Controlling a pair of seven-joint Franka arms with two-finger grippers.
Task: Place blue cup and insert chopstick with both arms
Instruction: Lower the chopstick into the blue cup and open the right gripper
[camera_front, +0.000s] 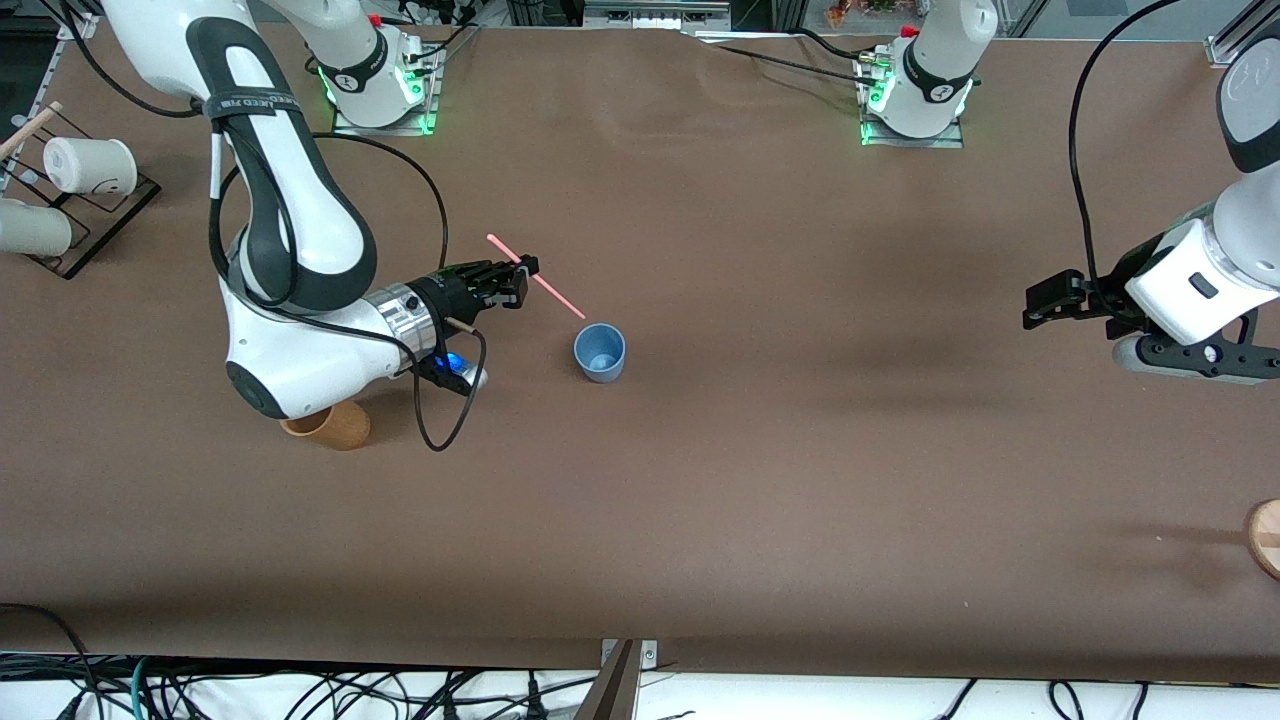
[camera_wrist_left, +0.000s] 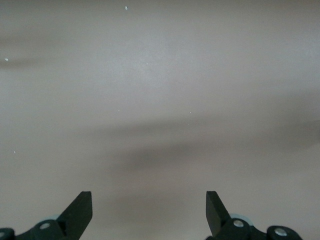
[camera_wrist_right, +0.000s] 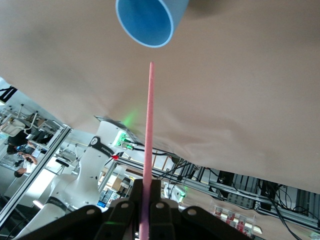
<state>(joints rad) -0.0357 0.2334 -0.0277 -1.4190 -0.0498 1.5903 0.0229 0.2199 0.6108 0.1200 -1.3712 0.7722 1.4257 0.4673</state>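
Right tool (camera_front: 527, 268) grips the thin pale-pink chopstick (camera_front: 540, 280) — tip just above the small dusty-blue tapered cup (camera_front: 600, 352), centre-left of frame; left tool (camera_front: 1040, 300) waits open, far right edge of frame.

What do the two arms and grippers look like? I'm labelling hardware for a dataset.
Both arms are glossy white with black joint bands and trailing black cables. The right gripper is black behind a silver wrist ring; the left gripper is black too, its fingers wedge-shaped.
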